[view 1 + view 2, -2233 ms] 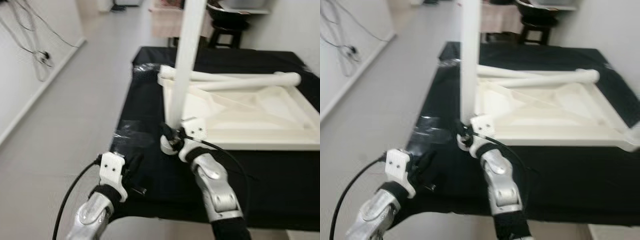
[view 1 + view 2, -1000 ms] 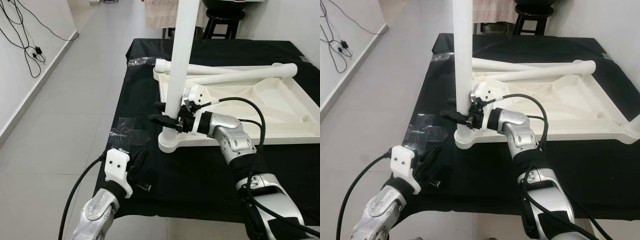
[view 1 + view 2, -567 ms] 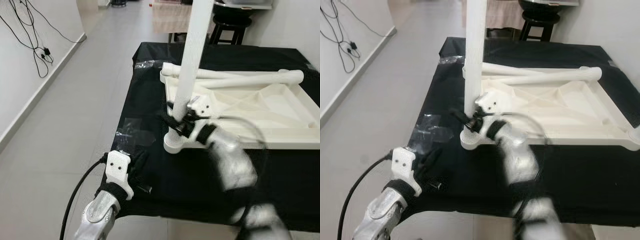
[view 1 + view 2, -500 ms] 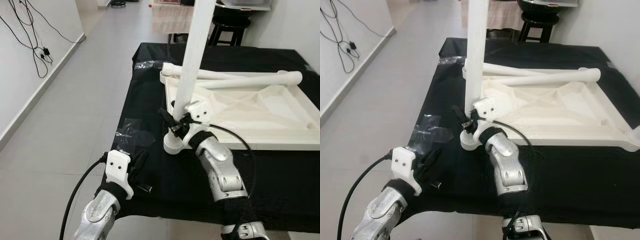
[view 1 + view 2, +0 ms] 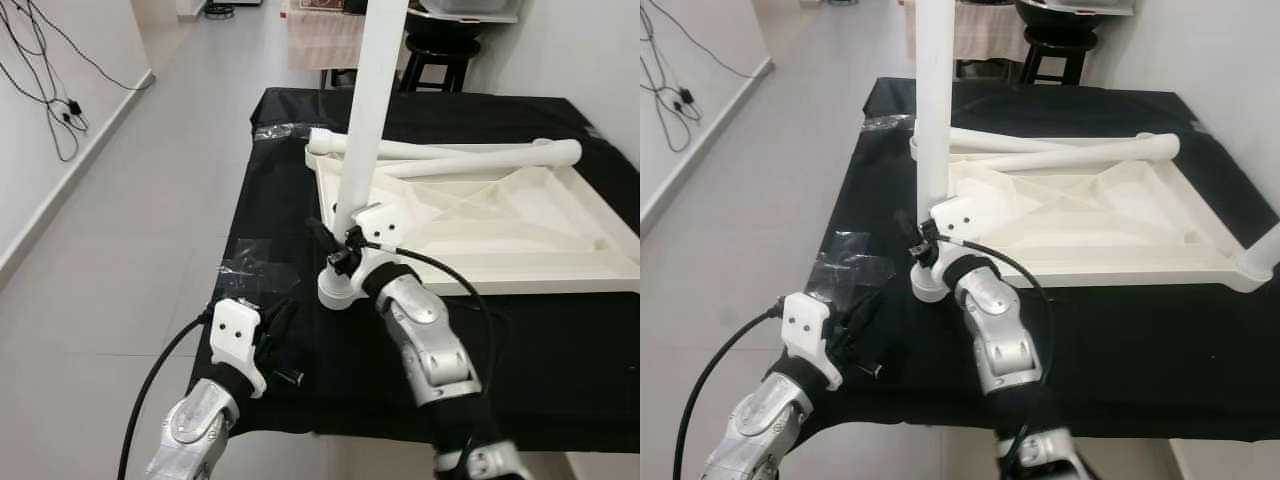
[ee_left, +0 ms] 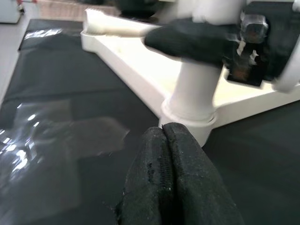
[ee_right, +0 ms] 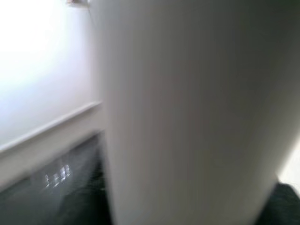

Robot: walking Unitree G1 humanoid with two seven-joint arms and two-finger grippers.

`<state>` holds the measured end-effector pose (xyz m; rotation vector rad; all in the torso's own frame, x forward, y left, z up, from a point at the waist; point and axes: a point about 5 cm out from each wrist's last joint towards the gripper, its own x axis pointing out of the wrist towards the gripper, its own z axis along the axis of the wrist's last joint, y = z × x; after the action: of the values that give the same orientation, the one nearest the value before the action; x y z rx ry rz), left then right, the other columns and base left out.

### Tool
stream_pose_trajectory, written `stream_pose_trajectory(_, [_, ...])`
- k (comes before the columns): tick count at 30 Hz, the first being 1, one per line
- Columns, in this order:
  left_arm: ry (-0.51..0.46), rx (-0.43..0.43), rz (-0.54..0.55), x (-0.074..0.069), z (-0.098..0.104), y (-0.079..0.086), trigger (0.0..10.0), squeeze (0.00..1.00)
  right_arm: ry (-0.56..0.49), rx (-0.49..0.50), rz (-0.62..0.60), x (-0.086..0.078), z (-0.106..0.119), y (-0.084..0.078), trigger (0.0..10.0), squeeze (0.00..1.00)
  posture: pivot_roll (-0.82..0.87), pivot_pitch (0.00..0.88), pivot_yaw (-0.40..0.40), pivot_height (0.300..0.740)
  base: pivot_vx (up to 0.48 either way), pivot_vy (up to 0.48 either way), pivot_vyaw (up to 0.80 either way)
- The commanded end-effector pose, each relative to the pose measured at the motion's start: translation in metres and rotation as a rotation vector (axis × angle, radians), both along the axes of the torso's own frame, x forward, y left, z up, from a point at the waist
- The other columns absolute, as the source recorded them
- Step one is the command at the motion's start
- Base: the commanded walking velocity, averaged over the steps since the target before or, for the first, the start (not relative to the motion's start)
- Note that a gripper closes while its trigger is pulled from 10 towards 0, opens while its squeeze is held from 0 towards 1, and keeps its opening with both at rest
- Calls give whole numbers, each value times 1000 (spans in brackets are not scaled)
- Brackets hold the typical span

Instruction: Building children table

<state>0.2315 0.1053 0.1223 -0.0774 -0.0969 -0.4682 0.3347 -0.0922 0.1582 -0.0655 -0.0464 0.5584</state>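
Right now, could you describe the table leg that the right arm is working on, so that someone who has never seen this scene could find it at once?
On the black-covered table lies a white tabletop, turned upside down. The leg stands upright in the round socket at its near left corner, where the right gripper meets its lower end. It is the left one of the two standing up; the other two legs lie flat across the far edge.

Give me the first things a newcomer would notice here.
A tall white table leg stands upright in the near-left corner socket of the upside-down white tabletop on the black-covered table, with the right gripper at its base. Two loose white legs lie across the tabletop's far edge. The left gripper rests shut near the table's front-left edge.
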Motion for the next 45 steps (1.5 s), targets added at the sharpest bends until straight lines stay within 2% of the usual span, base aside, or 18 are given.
stream_pose_trajectory(1, [13, 5, 2, -1, -4, 0, 10000, 0, 19, 27, 110, 4, 2, 2, 10000, 0, 47, 116, -40, 740, 0, 0, 0])
stream_pose_trajectory(2, [13, 5, 2, -1, -4, 0, 10000, 0, 19, 27, 110, 4, 2, 2, 10000, 0, 47, 116, -40, 740, 0, 0, 0])
stream_pose_trajectory(6, [14, 3, -2, 1, -4, 0, 10000, 0, -37, -47, 419, 14, 33, -11, 10000, 0, 53, 108, -40, 740, 0, 0, 0])
stream_pose_trajectory(9, [13, 5, -1, 3, -4, 0, 10000, 0, -20, -86, 537, 18, 40, -17, 10000, 0, 58, 105, -40, 740, 0, 0, 0])
stream_pose_trajectory(20, [12, 8, 0, 3, -4, 0, 10000, 0, 34, -122, 659, 24, 36, -20, 10000, 0, 63, 100, -37, 740, 0, 0, 0])
stream_pose_trajectory(21, [12, 9, 0, 3, -4, 0, 10000, 0, 54, -94, 664, 27, 34, -22, 0, 0, 64, 101, -38, 740, 0, 0, 0])
stream_pose_trajectory(27, [12, 7, 0, 2, -4, -1, 10000, 0, 54, -75, 648, 29, 33, -32, 0, 0, 60, 105, -37, 740, 0, 0, 0])
stream_pose_trajectory(33, [12, 4, -2, 1, -4, -1, 10000, 0, 14, -80, 525, 25, 26, -52, 0, 0, 58, 114, -34, 740, 0, 0, 0])
stream_pose_trajectory(34, [12, 4, -2, 0, -4, 0, 10000, 0, 13, -86, 438, 24, 23, -56, 0, 0, 57, 117, -35, 740, 0, 0, 0])
stream_pose_trajectory(35, [12, 4, -2, 0, -4, 0, 10000, 0, 13, -86, 438, 24, 23, -56, 0, 0, 57, 117, -35, 740, 0, 0, 0])
stream_pose_trajectory(36, [12, 4, -2, -1, -3, 0, 10000, 0, 25, -86, 325, 22, 17, -58, 0, 0, 59, 122, -38, 740, 0, 0, 0])
stream_pose_trajectory(37, [12, 4, -2, -1, -3, 0, 10000, 0, 25, -86, 325, 22, 17, -58, 0, 0, 59, 122, -38, 740, 0, 0, 0])
stream_pose_trajectory(38, [11, 6, -1, -1, -3, 2, 10000, 0, 42, -94, 101, 20, 4, -57, 0, 0, 62, 127, -32, 740, 0, 0, 0])
stream_pose_trajectory(39, [11, 6, -1, -1, -3, 2, 10000, 0, 42, -94, 101, 20, 4, -57, 0, 0, 62, 127, -32, 740, 0, 0, 0])
stream_pose_trajectory(40, [11, 8, 0, -2, -3, 3, 10000, 0, 78, -85, -110, 12, -9, -56, 0, 0, 62, 127, -29, 740, 0, 0, 0])
stream_pose_trajectory(42, [11, 11, 1, -1, -2, 4, 10000, 0, 145, -60, -119, -30, -35, -22, 0, 0, 65, 133, -16, 740, 0, 0, 0])
stream_pose_trajectory(44, [11, 11, 1, -1, -2, 4, 10000, 0, 145, -60, -119, -30, -35, -22, 0, 0, 65, 133, -16, 740, 0, 0, 0])
stream_pose_trajectory(45, [12, 13, 0, -1, -3, 4, 10000, 0, 149, -57, -55, -45, -41, -4, 0, 0, 59, 125, -16, 740, 0, 0, 0])
